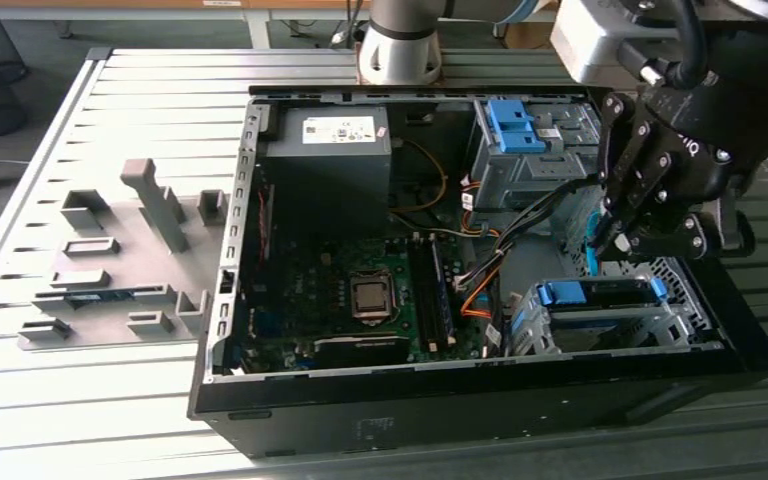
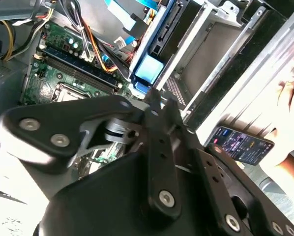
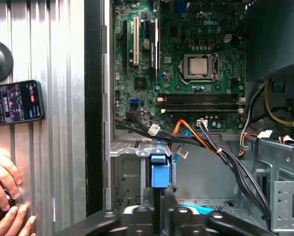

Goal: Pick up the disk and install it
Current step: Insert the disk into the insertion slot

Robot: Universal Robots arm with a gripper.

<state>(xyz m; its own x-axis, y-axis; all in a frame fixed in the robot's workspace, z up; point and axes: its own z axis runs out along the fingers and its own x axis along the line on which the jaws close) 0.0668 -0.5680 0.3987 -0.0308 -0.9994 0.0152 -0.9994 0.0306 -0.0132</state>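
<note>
The gripper (image 3: 160, 196) stands over the corner of the open computer case (image 1: 224, 300) at the exterior view's right. Its fingers are closing but still a little open, with no disk between them. The disk lies straight ahead of the fingertips, not off to either side. It is not held, and the fingers point down toward the grey drive cage (image 1: 624, 325). In the exterior view the cage sits just beneath the gripper, near the case's front wall, with a blue clip (image 1: 598, 292) fixed across its top. Whether the disk's lower end has already entered the cage bay cannot be told. In the first wrist view the disk appears as a narrow blue strip – the carrier bracket seen end-on – with a dark slot below it between the fingers; its silver face and label are turned away. Cables (image 3: 220, 152) run from the motherboard (image 3: 186, 59) close beside the bay. Outside the case, a phone (image 3: 14, 103) lies on the slatted table near a person's hand (image 3: 4, 196).
</note>
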